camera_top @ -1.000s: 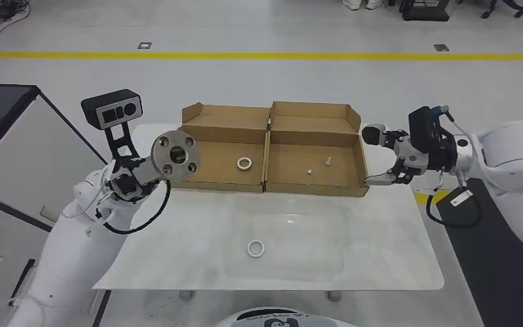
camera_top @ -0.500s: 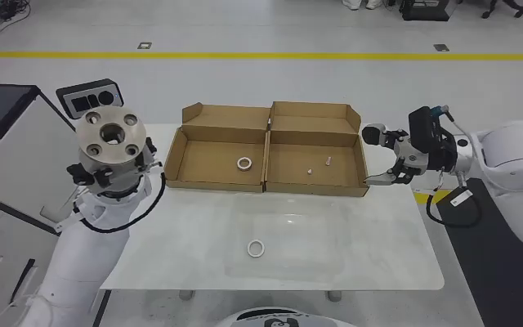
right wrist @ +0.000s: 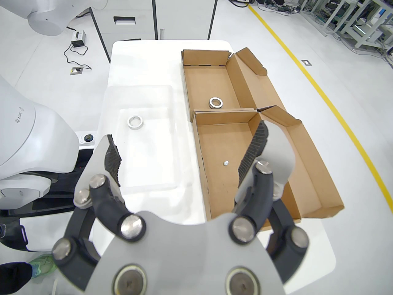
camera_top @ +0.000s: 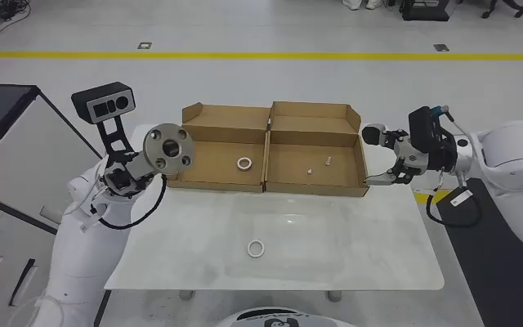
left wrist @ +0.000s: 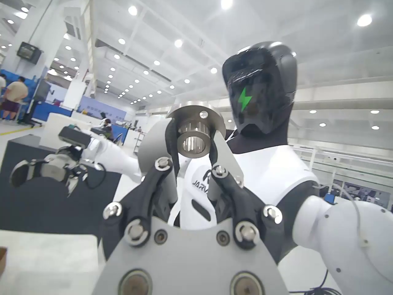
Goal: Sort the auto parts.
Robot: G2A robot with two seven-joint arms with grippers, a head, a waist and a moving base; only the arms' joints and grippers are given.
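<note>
My left gripper [left wrist: 192, 145] is shut on the hub of a round metal flange [camera_top: 169, 149] with bolt holes, held in the air beside the left end of the left cardboard box [camera_top: 196, 163]. That box holds a metal ring [camera_top: 243, 163]. The right cardboard box [camera_top: 351, 163] holds two small bolts [camera_top: 310, 172]. A second ring [camera_top: 257, 247] lies on the clear tray [camera_top: 286, 245] at the table's front. My right gripper [camera_top: 377, 155] hangs open just off the right end of the right box.
A white cabinet with a dark top [camera_top: 24, 155] stands left of the white table [camera_top: 392, 245]. A yellow floor line [camera_top: 261, 55] runs behind the table. The two boxes sit side by side along the table's far half.
My left arm has swung the flange from facing straight up at the far left back toward the left box, tilted on its side. The right arm has not moved.
</note>
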